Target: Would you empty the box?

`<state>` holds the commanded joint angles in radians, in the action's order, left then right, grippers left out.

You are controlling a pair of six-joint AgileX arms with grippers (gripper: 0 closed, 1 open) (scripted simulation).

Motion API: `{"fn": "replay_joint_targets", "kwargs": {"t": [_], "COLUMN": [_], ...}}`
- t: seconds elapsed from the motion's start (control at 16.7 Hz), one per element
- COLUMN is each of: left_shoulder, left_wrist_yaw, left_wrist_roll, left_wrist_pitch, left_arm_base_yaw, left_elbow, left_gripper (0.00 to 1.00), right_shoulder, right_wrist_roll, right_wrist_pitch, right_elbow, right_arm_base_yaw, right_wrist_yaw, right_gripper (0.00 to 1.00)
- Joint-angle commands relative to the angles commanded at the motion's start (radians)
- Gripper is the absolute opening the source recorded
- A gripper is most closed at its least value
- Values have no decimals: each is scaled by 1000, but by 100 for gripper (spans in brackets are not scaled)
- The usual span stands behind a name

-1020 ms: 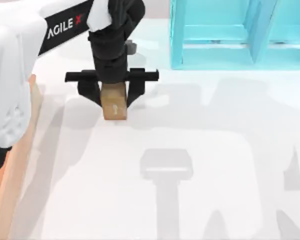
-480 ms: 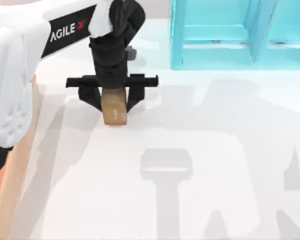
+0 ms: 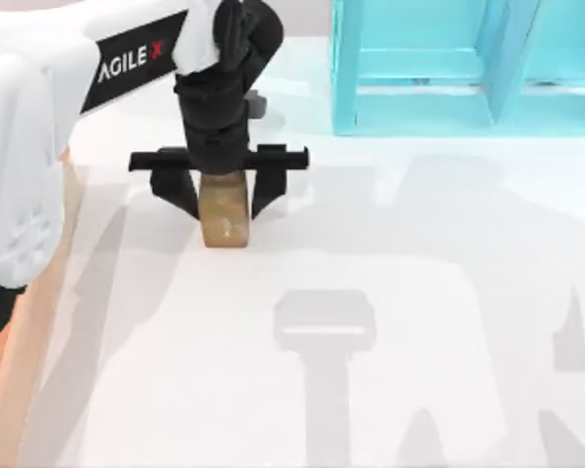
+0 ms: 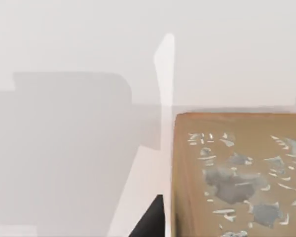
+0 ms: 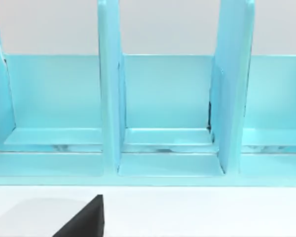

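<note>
The box (image 3: 41, 312) shows as a tan rim with a strip of reddish-orange floor along the table's left edge. A small tan cube (image 3: 224, 213) stands on the white table to the right of the box. My left gripper (image 3: 223, 207) reaches down over the cube, open, with a black finger on each side and a thin gap to each face. In the left wrist view the cube's speckled top (image 4: 237, 173) is close up, and a sliver of white table separates it from one dark finger (image 4: 149, 222). A dark part of my right gripper (image 5: 86, 222) faces the shelf.
A turquoise-blue shelf unit (image 3: 419, 88) with upright dividers stands at the back right; its compartments (image 5: 167, 98) hold nothing. Arm shadows fall across the white table (image 3: 390, 292) in the middle and at the right.
The left gripper's fingers have spread slightly away from the cube's sides. The cube has settled a little lower onto the table and now stands free.
</note>
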<state>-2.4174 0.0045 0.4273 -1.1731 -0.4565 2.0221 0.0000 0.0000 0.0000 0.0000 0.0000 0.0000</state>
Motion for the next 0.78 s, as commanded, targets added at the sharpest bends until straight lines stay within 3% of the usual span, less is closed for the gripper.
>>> {"fn": "replay_joint_targets", "kwargs": {"t": [0.12,0.18,0.78], "left_shoulder": [0,0,-2], "left_wrist_yaw": [0,0,0], "left_wrist_roll": [0,0,1], "left_wrist_pitch": [0,0,-17], "left_arm_base_yaw": [0,0,1], "left_elbow": [0,0,17], "left_gripper": [98,100,100], "right_shoulder": [0,0,0], "right_wrist_roll": [0,0,0], "right_wrist_pitch": [0,0,0], "right_elbow": [0,0,0], "right_arm_base_yaw": [0,0,0], "right_wrist_yaw": [0,0,0], "right_gripper": [100,100,100]}}
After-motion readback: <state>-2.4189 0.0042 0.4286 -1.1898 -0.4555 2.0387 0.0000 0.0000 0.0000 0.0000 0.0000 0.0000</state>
